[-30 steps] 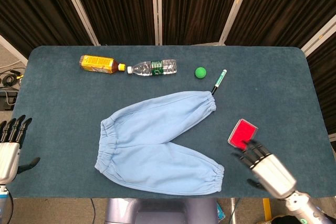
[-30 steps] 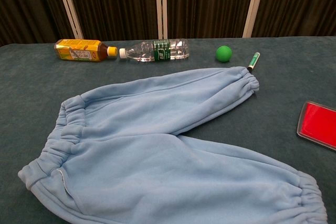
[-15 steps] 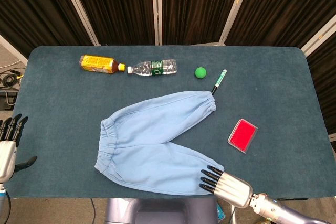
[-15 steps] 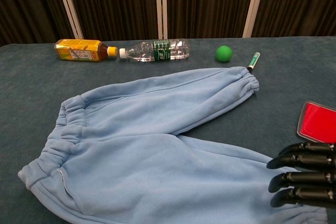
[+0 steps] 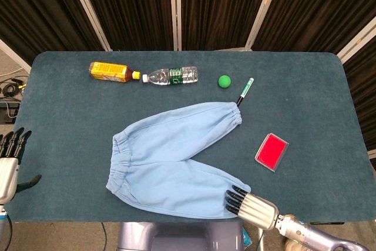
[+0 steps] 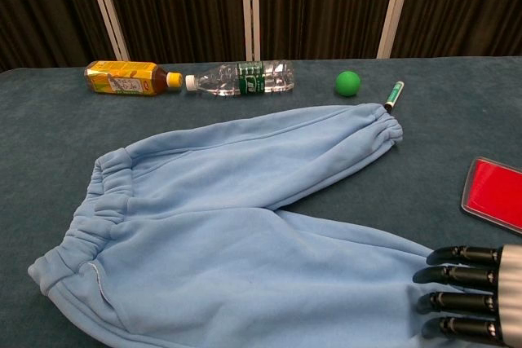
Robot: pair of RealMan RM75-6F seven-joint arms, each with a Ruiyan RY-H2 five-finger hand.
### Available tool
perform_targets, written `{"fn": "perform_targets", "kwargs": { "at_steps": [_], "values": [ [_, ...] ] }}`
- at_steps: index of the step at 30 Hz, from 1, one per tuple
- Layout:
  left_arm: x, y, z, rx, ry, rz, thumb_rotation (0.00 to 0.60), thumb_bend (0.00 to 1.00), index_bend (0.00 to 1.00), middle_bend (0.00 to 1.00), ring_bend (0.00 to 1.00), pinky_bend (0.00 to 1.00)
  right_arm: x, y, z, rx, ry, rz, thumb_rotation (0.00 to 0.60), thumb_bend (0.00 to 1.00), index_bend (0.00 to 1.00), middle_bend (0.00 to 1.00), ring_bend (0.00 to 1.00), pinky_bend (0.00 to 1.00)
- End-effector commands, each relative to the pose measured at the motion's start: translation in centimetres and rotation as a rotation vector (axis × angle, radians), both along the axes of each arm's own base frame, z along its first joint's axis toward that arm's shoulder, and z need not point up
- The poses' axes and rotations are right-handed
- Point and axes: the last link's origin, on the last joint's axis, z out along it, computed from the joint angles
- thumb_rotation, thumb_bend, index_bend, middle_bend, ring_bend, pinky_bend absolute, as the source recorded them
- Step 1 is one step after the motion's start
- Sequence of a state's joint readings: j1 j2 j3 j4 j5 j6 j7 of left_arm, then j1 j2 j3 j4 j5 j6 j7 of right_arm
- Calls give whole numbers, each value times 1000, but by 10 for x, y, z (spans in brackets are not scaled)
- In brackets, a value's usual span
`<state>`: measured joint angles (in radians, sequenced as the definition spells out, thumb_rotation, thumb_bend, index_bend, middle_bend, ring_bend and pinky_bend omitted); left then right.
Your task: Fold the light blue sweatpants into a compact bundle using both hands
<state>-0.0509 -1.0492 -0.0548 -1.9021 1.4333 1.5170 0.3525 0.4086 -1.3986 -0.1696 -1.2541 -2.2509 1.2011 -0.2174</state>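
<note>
**Right hand at the near cuff, sweatpants spread flat**

The light blue sweatpants (image 5: 176,160) lie unfolded in the middle of the dark teal bench (image 5: 305,95), waistband toward the left, the two legs splayed to the right in a V; the upper leg runs up to an elastic cuff near the marker pen (image 5: 245,91), whose tip sits just beside that cuff; the lower leg runs along the near edge of the bench to its own gathered cuff. The right hand (image 5: 249,206) reaches in from the near right corner, palm down, with its dark fingers (image 6: 457,279) extended side by side and laid over the end of that lower cuff; they lie straight and slightly apart, holding nothing, and whether they press the cloth or only hover on it I cannot tell. The left hand (image 5: 10,160) shows only in the head view, off the left edge of the bench, well apart from the sweatpants; its fingers point upward, spread and empty.

Along the far side lie an orange-labelled bottle (image 5: 110,72) and a clear water bottle (image 5: 171,76), end to end on their sides; a green ball (image 5: 224,81) sits between the clear bottle and the pen; a red card (image 5: 272,151) lies flat to the right of the sweatpants, apart from both legs.
</note>
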Motion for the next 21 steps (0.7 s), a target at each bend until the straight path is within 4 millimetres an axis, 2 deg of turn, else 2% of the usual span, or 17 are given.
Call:
{"fn": "perform_targets", "kwargs": {
  "at_steps": [1,7,14,21],
  "values": [
    [0,0,0,1,0,1,600,0,0,0,0,0,-2,-1,-2,-6,5,4,600,194,311,270,174,202],
    [-1,0,0,-2,-2,3,600,0,0,0,0,0,-6,-3,-4,-12,4,-8,600,326,359,314,203,219],
    [-1,0,-1,-5,-1,5,600,0,0,0,0,0,-4,-5,-6,13,-93,-83,600,474,489,436,328,288],
    [-1,2,-6,-42,2,-5,600,0,0,0,0,0,2,-11,-8,59,-212,-218,600,510,534,473,359,303]
  ]
}}
